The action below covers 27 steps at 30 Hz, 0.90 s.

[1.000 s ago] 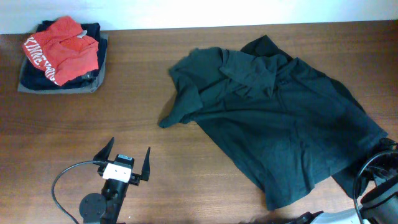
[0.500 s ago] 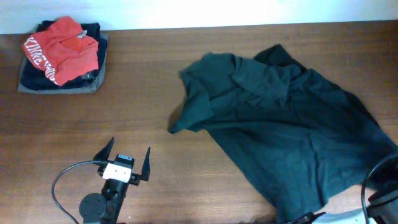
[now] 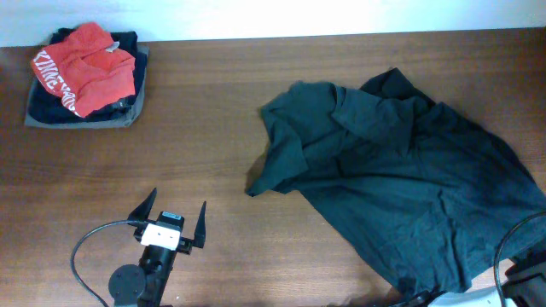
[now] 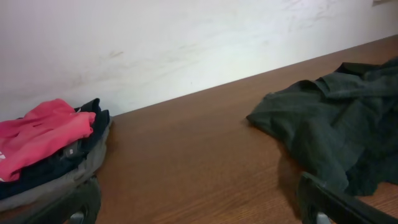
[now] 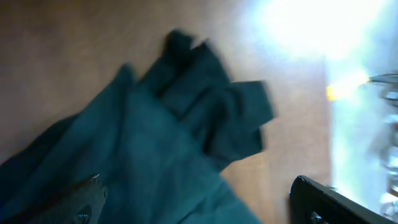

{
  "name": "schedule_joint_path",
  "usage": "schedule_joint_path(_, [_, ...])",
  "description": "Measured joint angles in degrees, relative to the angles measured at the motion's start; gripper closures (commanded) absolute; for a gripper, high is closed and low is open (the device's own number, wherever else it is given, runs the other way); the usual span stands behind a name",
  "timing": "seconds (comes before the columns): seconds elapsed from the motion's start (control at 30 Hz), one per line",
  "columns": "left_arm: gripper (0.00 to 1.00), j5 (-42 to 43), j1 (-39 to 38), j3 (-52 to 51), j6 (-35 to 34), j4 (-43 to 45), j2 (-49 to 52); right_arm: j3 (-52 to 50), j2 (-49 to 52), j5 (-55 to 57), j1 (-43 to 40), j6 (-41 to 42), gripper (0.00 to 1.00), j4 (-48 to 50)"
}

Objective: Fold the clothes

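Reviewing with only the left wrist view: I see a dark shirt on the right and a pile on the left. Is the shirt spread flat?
Observer: No. Overhead, the shirt lies crumpled, its upper left bunched in folds.
Operator: Is the right gripper on it?
Observer: It shows only in its own blurred wrist view: jaws wide apart above the shirt, apparently gripping nothing.
Operator: And the pile?
Observer: Overhead, white lettering runs across its red top piece.

Overhead looks straight down — all 3 views share the shirt [image 3: 401, 188].
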Motion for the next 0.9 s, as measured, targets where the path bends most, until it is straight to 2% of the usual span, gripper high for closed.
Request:
schedule_joint_path(0.17, [0.01,0.0,0.0,0.0,0.0,0.0,0.0,0.1,0.0,-13.9,3.9,-7.9,0.01,3.1])
schedule_joint_path(0.37, [0.01,0.0,0.0,0.0,0.0,0.0,0.0,0.1,0.0,-24.3,21.1,-16.5,0.01,7.8])
schedule_joint_path(0.53, [0.01,0.0,0.0,0.0,0.0,0.0,0.0,0.2,0.9,-25.2,37.9,-19.5,0.01,13.2])
schedule_joint_path(0.67, [0.01,0.0,0.0,0.0,0.0,0.0,0.0,0.6,4.8,-23.8,47.2,-19.6,0.01,16.9])
schedule_joint_path(0.9, [0.00,0.0,0.0,0.0,0.0,0.0,0.0,0.7,16.8,-22.6,51.4,-19.6,0.01,18.2])
